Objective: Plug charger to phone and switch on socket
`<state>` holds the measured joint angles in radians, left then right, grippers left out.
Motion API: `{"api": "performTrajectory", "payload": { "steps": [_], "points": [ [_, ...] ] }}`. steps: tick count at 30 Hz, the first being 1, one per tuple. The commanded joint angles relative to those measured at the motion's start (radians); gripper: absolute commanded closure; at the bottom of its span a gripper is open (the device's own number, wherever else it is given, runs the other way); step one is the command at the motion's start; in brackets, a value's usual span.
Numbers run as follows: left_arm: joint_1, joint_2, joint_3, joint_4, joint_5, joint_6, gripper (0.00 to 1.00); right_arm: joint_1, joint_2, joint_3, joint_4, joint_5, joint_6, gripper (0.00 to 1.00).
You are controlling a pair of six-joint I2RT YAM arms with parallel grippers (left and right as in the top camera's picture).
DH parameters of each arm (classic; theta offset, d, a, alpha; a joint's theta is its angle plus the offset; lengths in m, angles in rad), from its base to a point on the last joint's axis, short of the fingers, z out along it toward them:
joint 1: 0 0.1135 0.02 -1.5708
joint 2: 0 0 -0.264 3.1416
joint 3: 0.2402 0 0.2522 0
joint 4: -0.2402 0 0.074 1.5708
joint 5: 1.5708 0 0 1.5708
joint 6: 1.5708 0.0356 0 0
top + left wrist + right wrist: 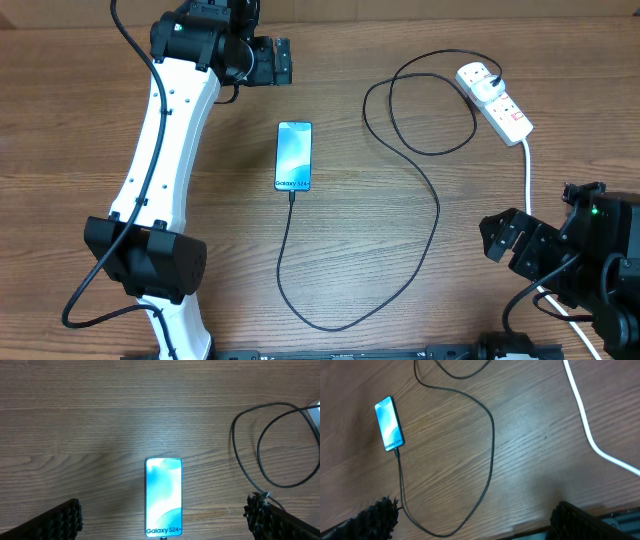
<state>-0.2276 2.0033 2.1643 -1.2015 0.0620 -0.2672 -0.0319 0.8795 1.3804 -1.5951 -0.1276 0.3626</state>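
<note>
The phone (pixel 294 156) lies flat mid-table, its blue-teal screen lit and reading "Galaxy S24". It also shows in the left wrist view (pixel 163 497) and the right wrist view (pixel 389 423). The charger's black cable (pixel 436 215) joins the phone's near end, loops toward the front and runs back to a white plug in the socket (pixel 495 101) at the far right. My left gripper (pixel 281 61) is open and empty, behind the phone. My right gripper (pixel 500 237) is open and empty at the right, well in front of the socket.
The socket's thick white cord (pixel 528 175) runs from the strip toward the front right, past my right arm; it also shows in the right wrist view (pixel 583 420). The cable loops (pixel 280 445) lie on the wooden table right of the phone.
</note>
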Motion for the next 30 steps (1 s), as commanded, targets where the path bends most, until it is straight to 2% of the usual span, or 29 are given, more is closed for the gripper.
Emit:
{"api": "performTrajectory", "payload": {
  "steps": [1,9,17,30],
  "points": [
    [0.0,0.01,-0.002,0.0,-0.014,-0.002,0.0,0.005,-0.021,-0.028,0.046,-0.029,-0.061,0.0],
    [0.0,0.01,-0.002,0.0,-0.014,-0.002,0.0,0.01,-0.23,-0.232,0.251,-0.032,-0.074,0.0],
    [0.0,0.01,-0.002,0.0,-0.014,-0.002,0.01,0.084,-0.473,-0.476,0.512,-0.043,-0.136,0.0],
    [0.0,0.01,-0.002,0.0,-0.014,-0.002,0.0,0.089,-0.681,-0.796,0.799,-0.042,-0.201,0.0]
  ]
}}
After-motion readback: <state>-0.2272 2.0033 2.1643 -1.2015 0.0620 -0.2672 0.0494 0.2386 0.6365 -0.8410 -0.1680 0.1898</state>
